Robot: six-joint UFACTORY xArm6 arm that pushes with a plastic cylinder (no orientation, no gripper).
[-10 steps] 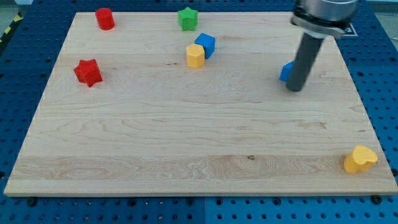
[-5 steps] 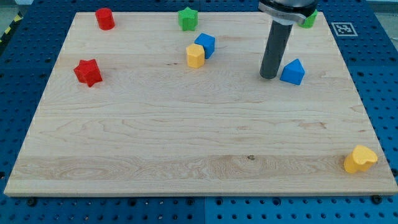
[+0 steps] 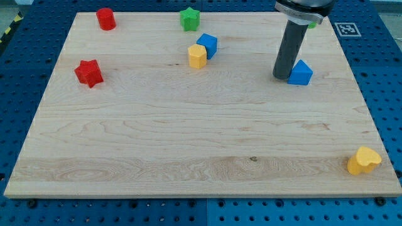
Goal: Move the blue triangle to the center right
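Observation:
The blue triangle lies on the wooden board at the upper right. My tip stands right against the triangle's left side, touching it or nearly so. The dark rod rises from there to the view's top edge.
A blue cube and a yellow block sit together at the upper middle. A green star and a red cylinder are near the top edge. A red star is at the left. A yellow heart-like block is at the bottom right. A green block peeks out behind the rod.
My tip went from the triangle's right side round to its left, then moved right against it. The blue triangle has shifted slightly to the right.

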